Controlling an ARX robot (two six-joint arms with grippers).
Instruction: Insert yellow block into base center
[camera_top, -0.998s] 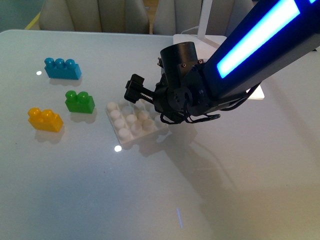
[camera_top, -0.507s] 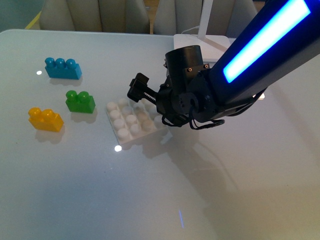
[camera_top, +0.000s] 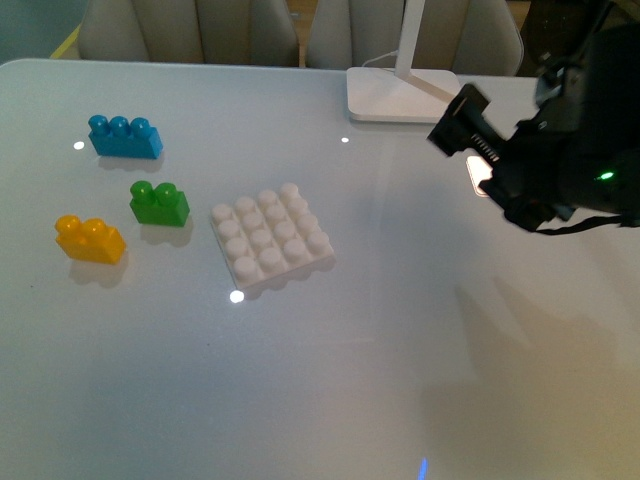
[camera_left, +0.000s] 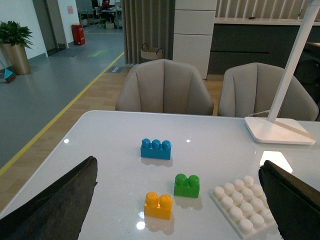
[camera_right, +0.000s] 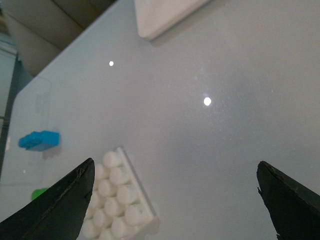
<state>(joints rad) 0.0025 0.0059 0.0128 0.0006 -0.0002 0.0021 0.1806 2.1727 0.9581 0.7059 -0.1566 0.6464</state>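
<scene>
The yellow block (camera_top: 90, 240) lies on the table at the left, with nothing on it; the left wrist view also shows the yellow block (camera_left: 158, 205). To its right, near the middle, sits the white studded base (camera_top: 272, 236), all its studs bare, and the base (camera_left: 242, 210) appears in the left wrist view too. My left gripper (camera_left: 179, 161) hangs open above the near side of the table, facing the bricks. My right gripper (camera_top: 478, 150) is open and empty, up at the right, well clear of the base (camera_right: 117, 200).
A green brick (camera_top: 159, 203) stands between the yellow block and the base. A blue three-stud brick (camera_top: 124, 136) lies further back on the left. A white lamp foot (camera_top: 400, 95) with its stem stands at the back. Chairs stand behind the table.
My right arm has pulled away from over the base, going right and up. The base now shows in full. The bricks have not moved.
</scene>
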